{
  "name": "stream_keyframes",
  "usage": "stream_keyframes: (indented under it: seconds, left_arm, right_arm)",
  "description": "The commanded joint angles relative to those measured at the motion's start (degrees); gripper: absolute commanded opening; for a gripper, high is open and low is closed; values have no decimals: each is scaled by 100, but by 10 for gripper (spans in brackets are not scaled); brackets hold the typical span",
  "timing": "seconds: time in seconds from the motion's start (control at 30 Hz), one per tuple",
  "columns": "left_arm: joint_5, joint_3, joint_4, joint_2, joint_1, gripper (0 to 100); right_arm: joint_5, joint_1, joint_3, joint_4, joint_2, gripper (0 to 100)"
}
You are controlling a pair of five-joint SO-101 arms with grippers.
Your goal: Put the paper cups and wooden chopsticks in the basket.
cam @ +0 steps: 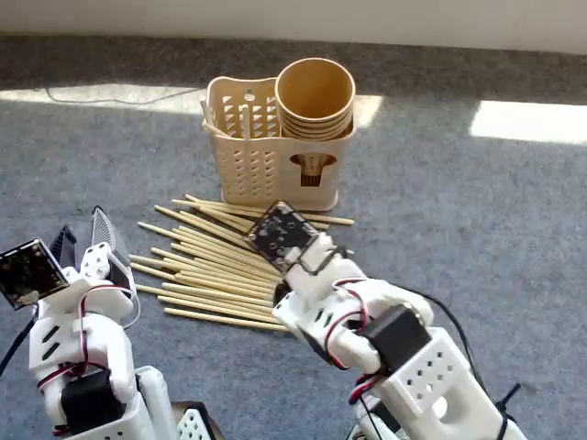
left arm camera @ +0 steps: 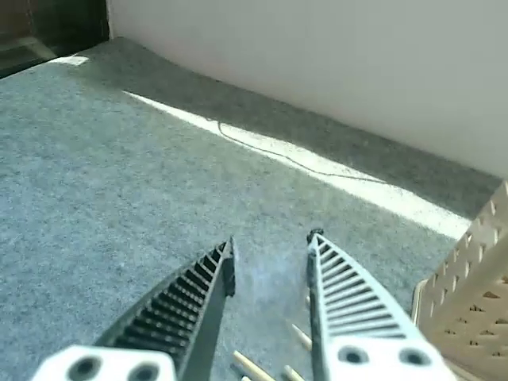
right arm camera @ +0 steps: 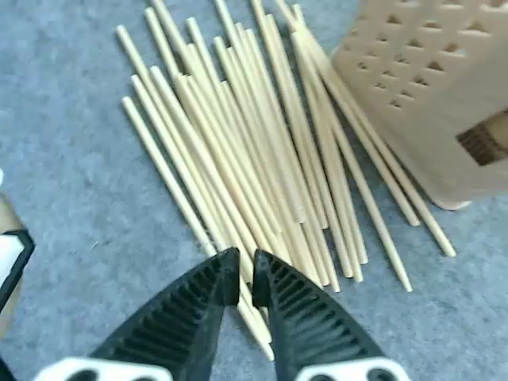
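The wooden chopsticks [right arm camera: 262,159] are spread on the carpet just before the basket [cam: 248,170], their long axes running away from the right gripper [right arm camera: 246,274], which is held over their near ends with its jaws only a narrow slit apart and nothing seen to be clamped. This arm is judged the nearer, as the left gripper [left arm camera: 271,242] is held moderately wide beside the heap's far ends. One basket, one nested stack of about five paper cups [cam: 315,92] inside it, and twenty-odd overlapping chopsticks are counted.
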Motion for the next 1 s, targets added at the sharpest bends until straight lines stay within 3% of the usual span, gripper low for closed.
stream_keyframes:
  seconds: [0.0,0.37,0.97]
  left_arm:
    - [79,-22,-26,84,-48,148]
    - [70,-4,-9,84,-198,148]
    - [70,-4,0,84,-171,144]
  right_arm:
    - [97,-602,-330,-163,664,70]
    - [114,-1464,-321,-1771,2308,74]
    - [484,-1446,-374,-2870,4259,74]
